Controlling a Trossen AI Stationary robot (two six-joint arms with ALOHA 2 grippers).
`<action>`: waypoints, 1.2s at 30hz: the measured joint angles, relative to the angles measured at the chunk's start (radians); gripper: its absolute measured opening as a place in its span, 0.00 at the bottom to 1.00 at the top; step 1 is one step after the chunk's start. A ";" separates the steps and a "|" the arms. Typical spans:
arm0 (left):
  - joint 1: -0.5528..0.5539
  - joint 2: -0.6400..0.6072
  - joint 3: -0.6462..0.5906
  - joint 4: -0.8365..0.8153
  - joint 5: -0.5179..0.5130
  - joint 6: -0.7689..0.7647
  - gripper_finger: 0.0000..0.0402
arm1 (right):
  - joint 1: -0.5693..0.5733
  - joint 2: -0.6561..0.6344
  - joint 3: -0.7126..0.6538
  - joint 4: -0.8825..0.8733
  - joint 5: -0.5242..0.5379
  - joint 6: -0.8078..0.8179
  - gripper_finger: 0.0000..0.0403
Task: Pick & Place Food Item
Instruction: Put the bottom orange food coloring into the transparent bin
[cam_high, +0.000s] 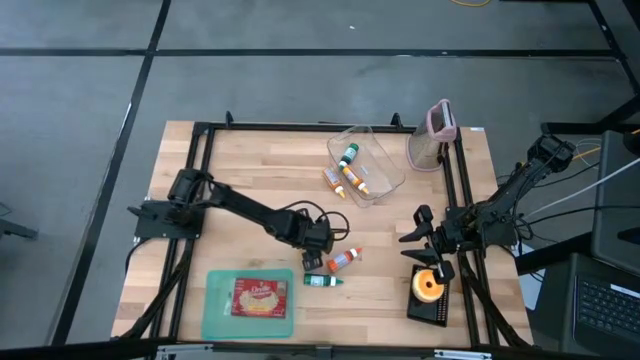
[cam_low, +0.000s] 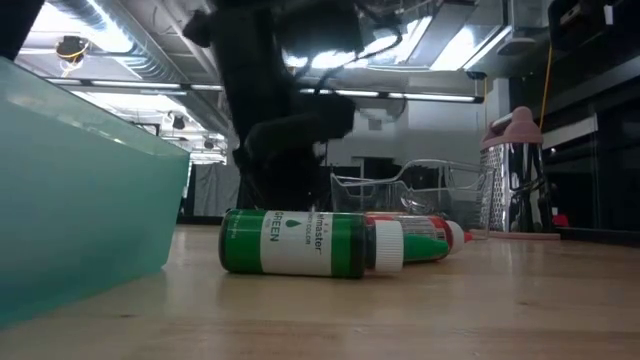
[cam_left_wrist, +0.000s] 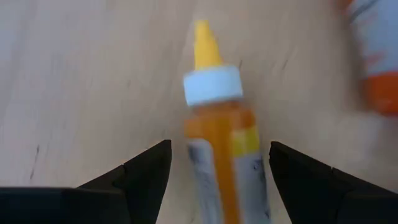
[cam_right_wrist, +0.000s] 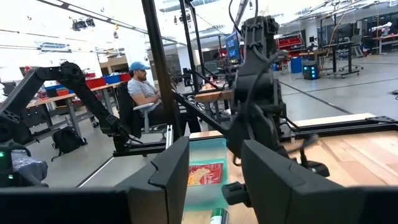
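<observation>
Orange bottle (cam_left_wrist: 221, 149) w/ yellow tip lies on the table betw left gripper (cam_left_wrist: 219, 171) fingers, jaws wide, holding nothing. Judgement: lower, centre on body, close gently so it won't roll. Right gripper (cam_high: 428, 245) waits at table's right side, open

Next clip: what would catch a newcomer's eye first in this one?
Probably the left gripper at the table's middle, its fingers open on either side of a yellow-tipped orange bottle lying on the wood. Next, the green bottle lying on its side right in front of the low camera, beside the teal tray that holds a red food packet. The right gripper waits open at the right edge.
</observation>
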 joint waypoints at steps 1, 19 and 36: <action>0.003 0.007 0.000 0.000 0.016 0.000 0.65 | 0.000 0.000 0.000 0.000 -0.003 0.000 0.36; 0.031 -0.076 -0.001 0.051 -0.127 0.088 0.21 | 0.000 0.000 0.000 0.000 -0.015 0.003 0.36; 0.265 -0.362 -0.009 0.831 0.152 0.510 0.22 | 0.000 0.000 0.001 0.008 -0.026 -0.001 0.36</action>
